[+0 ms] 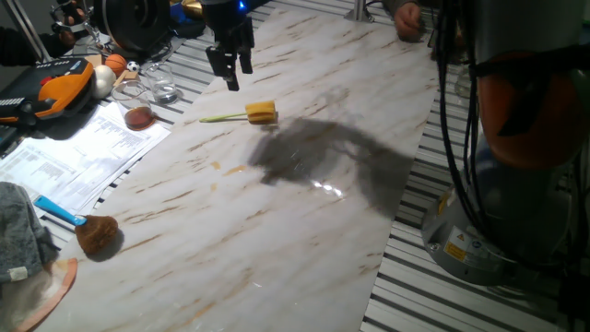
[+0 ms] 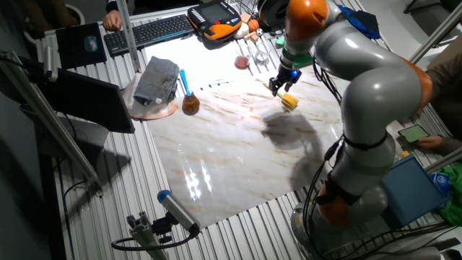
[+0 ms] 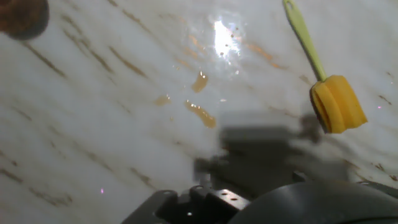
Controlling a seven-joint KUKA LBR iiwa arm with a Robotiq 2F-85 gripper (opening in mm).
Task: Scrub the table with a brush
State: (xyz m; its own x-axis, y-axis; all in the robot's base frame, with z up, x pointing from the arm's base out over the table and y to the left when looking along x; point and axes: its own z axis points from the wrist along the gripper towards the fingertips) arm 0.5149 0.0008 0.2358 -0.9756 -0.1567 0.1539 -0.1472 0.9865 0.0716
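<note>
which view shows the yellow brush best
The hand view: the brush is large, its yellow head and green handle clear. One fixed view shows it whole but small; the other shows the yellow head and part of the handle, also small.

gripper (image 1: 230,66): the hand view shows only a blurred dark housing at the bottom edge, no fingertips; the jaws are apart in both fixed views.
brush (image 3: 326,81): the pale green handle runs off the top edge of the hand view.
fluffy brown brush (image 3: 22,15): only a blurred brown corner shows at the hand view's top left.
table (image 1: 277,231): its near end is cut off by the frame bottom in one fixed view.
</note>
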